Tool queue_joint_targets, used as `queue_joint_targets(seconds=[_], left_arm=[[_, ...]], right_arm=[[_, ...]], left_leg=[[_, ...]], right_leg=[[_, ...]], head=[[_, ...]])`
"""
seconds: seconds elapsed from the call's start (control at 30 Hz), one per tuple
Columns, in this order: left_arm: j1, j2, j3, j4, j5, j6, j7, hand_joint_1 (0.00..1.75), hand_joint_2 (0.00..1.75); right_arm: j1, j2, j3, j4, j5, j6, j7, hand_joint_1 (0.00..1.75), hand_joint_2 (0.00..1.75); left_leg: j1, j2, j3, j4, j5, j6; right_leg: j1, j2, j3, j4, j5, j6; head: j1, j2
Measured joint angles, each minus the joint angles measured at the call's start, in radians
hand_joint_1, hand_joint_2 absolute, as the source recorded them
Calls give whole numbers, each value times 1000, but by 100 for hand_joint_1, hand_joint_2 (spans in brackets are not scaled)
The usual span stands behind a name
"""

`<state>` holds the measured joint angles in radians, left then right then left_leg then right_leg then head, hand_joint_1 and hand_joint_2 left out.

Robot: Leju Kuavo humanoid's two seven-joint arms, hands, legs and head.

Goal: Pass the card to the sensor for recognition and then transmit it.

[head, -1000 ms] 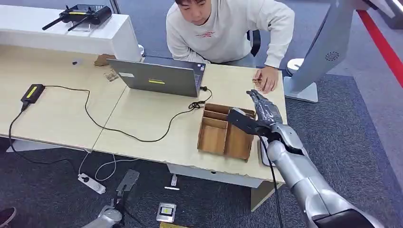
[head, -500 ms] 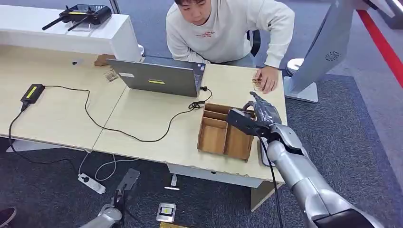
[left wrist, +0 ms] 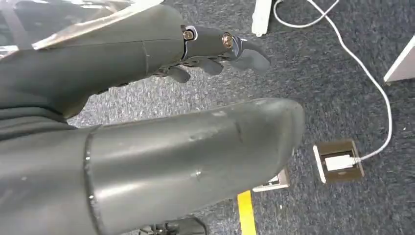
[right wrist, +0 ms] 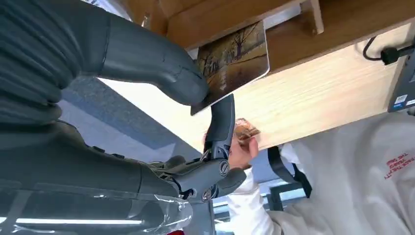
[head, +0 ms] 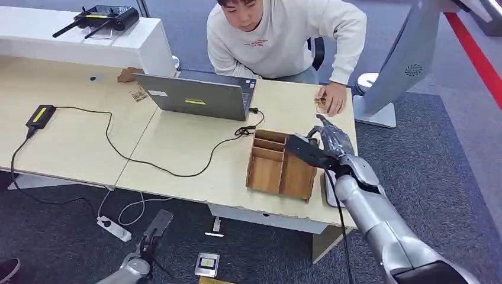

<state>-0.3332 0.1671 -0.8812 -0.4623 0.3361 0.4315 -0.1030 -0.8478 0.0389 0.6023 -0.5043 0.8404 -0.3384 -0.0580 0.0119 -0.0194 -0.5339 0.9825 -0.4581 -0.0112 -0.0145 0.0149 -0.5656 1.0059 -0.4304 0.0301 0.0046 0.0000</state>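
Observation:
My right hand [head: 332, 141] hovers over the far right corner of the wooden organizer box [head: 269, 171] on the desk. The right wrist view shows a card [right wrist: 231, 62] printed with a brownish tree picture, pinched between the thumb [right wrist: 161, 68] and a finger, just above the box [right wrist: 205, 19]. Just past my hand, a person's hand [head: 330, 99] rests on the desk edge holding more small cards [head: 320, 103]. A white flat device [head: 327, 190] lies on the desk under my right forearm, mostly hidden. My left hand [left wrist: 215, 49] hangs low over the floor, fingers loosely apart and holding nothing.
An open laptop [head: 198, 94] stands mid-desk with a black cable [head: 177, 171] running to a small black box [head: 40, 115]. A seated person [head: 284, 35] leans over the far edge. A monitor stand [head: 391, 77] is at the right. Power strip [head: 113, 228] and cables lie on the carpet.
My right hand's fingers, stretched toward the person's hand a second ago, have curled in around the card, and the hand has sunk slightly. The left arm hardly moved.

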Motion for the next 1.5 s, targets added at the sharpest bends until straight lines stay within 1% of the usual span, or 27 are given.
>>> queue_joint_targets(seconds=[0.2, 0.3, 0.47, 0.6, 0.67, 0.9, 1.07, 1.23, 1.4, 1.5], left_arm=[[0, -2, 0, 1, -9, 14, -5, 0, 0], [-1, -3, 0, 3, -14, 18, -6, 0, 0], [-1, -5, 2, 6, -33, 29, -23, 0, 0], [-1, -7, 3, 8, -49, 40, -36, 0, 0], [-1, -8, 4, 9, -53, 43, -39, 0, 0], [-2, -8, 4, 12, -88, 42, -32, 0, 0], [-16, -15, 4, 20, -138, 43, -14, 0, 0], [-21, -21, 4, 24, -165, 47, -8, 0, 0], [-21, -22, 5, 28, -171, 50, -5, 0, 0], [-21, -23, 5, 30, -190, 52, -1, 0, 0]], right_arm=[[10, -8, -4, 0, 5, -38, 5, 175, 175], [12, -13, -5, 0, 0, -45, 3, 175, 175], [11, -17, -19, -8, -27, -79, -35, 175, 175], [-14, -24, -40, -30, -58, -83, -57, 175, 175], [-29, -28, -52, -40, -62, -83, -58, 175, 175], [-79, -51, -95, -58, -78, -113, -64, 175, 175], [-83, -76, -128, -66, -89, -146, -66, 175, 175], [-75, -94, -146, -84, -84, -148, -48, 175, 175], [-68, -102, -155, -94, -80, -146, -45, 175, 175], [-66, -103, -154, -100, -48, -132, -40, 175, 175]], left_leg=[[0, 0, 0, 0, 0, 0], [0, 0, 0, 0, 0, 0], [0, 0, 0, 0, 0, 0], [0, 0, 0, 0, 0, 0], [0, 0, 0, 0, 0, 0], [0, 0, 0, 0, 0, 0], [0, 0, 0, 0, 0, 0], [0, 0, 0, 0, 0, 0], [0, 0, 0, 0, 0, 0], [0, 0, 0, 0, 0, 0]], right_leg=[[0, 0, 0, 0, 0, 0], [0, 0, 0, 0, 0, 0], [0, 0, 0, 0, 0, 0], [0, 0, 0, 0, 0, 0], [0, 0, 0, 0, 0, 0], [0, 0, 0, 0, 0, 0], [0, 0, 0, 0, 0, 0], [0, 1, 0, 0, 0, 0], [0, 1, 0, 0, 0, 0], [0, 1, 0, 0, 0, 0]], head=[[0, 0], [0, 0], [0, 0], [0, 0], [0, 0], [0, 0], [0, 0], [0, 0], [0, 0], [0, 0]])
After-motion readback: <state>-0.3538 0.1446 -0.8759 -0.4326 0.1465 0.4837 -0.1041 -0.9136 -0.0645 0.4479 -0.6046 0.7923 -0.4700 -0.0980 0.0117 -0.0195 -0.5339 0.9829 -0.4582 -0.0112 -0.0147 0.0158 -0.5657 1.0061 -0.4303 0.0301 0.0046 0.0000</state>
